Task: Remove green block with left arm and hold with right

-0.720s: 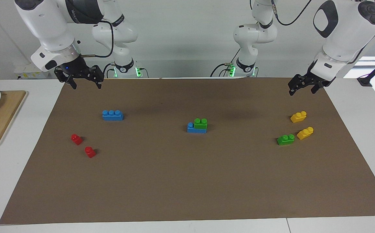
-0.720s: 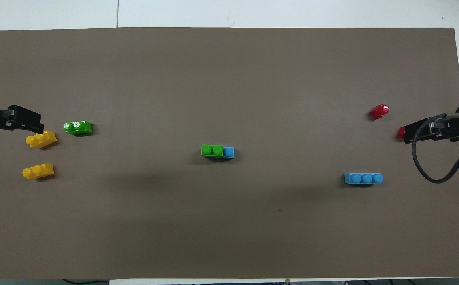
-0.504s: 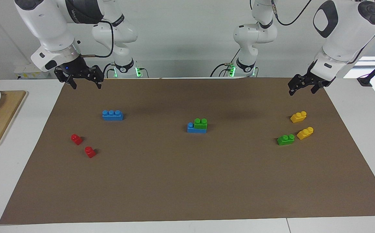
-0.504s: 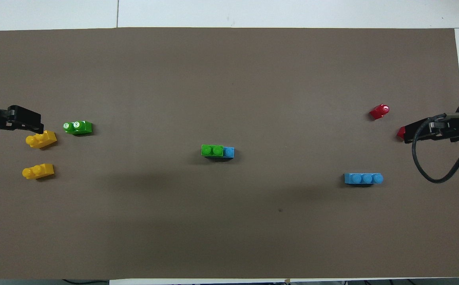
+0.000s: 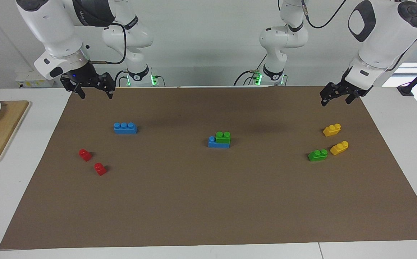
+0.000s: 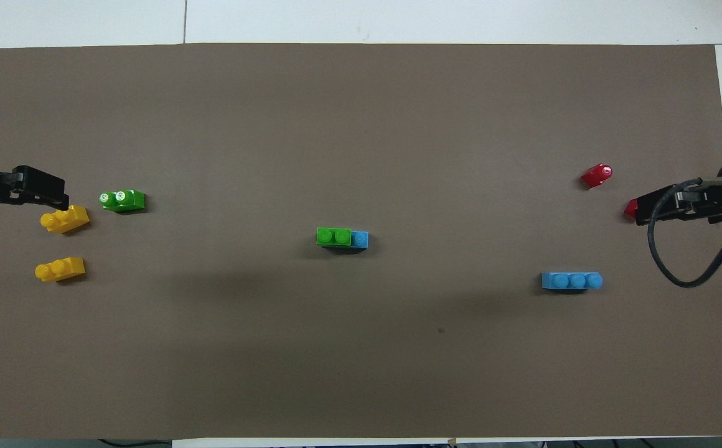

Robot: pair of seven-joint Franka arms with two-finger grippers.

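Note:
A green block [image 5: 223,137] sits pressed on one end of a blue three-stud brick [image 5: 214,143] in the middle of the brown mat; it also shows in the overhead view [image 6: 333,236]. A second green block [image 5: 317,155] lies loose toward the left arm's end, beside a yellow brick. My left gripper [image 5: 335,102] is open and empty, up in the air over the middle of the mat's edge at its own end. My right gripper [image 5: 96,96] is open and empty, raised over the middle of the mat's edge at its end. Both arms wait, well away from the stacked bricks.
Two yellow bricks [image 5: 331,130] [image 5: 339,148] lie at the left arm's end. A loose blue brick [image 5: 125,128] and two red blocks [image 5: 85,154] [image 5: 100,168] lie at the right arm's end. A wooden board [image 5: 0,133] with a plate is off the mat there.

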